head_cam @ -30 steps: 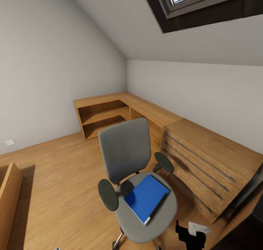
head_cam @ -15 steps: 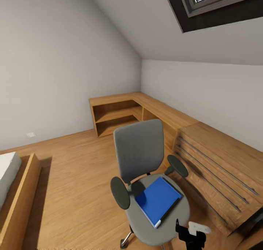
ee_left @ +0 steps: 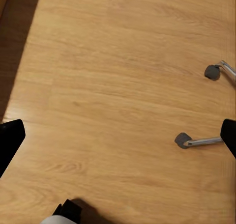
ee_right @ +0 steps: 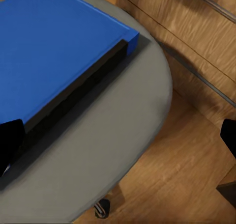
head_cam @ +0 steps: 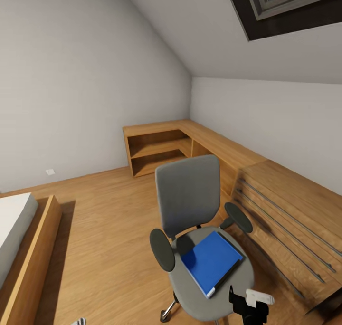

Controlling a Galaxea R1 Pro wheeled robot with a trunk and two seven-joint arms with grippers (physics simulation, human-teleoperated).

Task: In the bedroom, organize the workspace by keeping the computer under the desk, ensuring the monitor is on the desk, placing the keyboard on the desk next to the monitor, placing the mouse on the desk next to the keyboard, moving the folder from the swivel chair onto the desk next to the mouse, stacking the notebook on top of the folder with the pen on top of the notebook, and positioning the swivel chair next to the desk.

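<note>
Folder [head_cam: 210, 261] first: you have a flat, bright blue rectangle lying on the grey seat of the swivel chair [head_cam: 188, 199], turned at an angle, with a dark spine edge along its lower right side and a small white tip at the corner nearest you. In your right wrist view the folder [ee_right: 49, 52] shows a smooth blue cover over a thick black edge, resting flat on the round seat pad, and the wooden dresser [ee_right: 196, 42] with bar handles stands just beside the chair. The chair has a grey back, two black oval armrests and a chrome base on castors; two of those castor legs [ee_left: 199, 141] show on the wooden floor [ee_left: 113, 86] in your left wrist view. Your right gripper [ee_right: 118, 135] hangs over the seat edge near the folder, fingers spread wide and holding nothing. Your left gripper [ee_left: 118, 138] is likewise wide apart and empty above bare floor. Compared with a second ago, your head camera has swung to the left: the chair and folder now sit further right in the picture, the skylight [head_cam: 289, 2] has slid toward the corner, and the bed [head_cam: 14, 230] with its white mattress has come into view at the left. The folder lies as it did on the seat. No writing or brand mark can be read anywhere.
</note>
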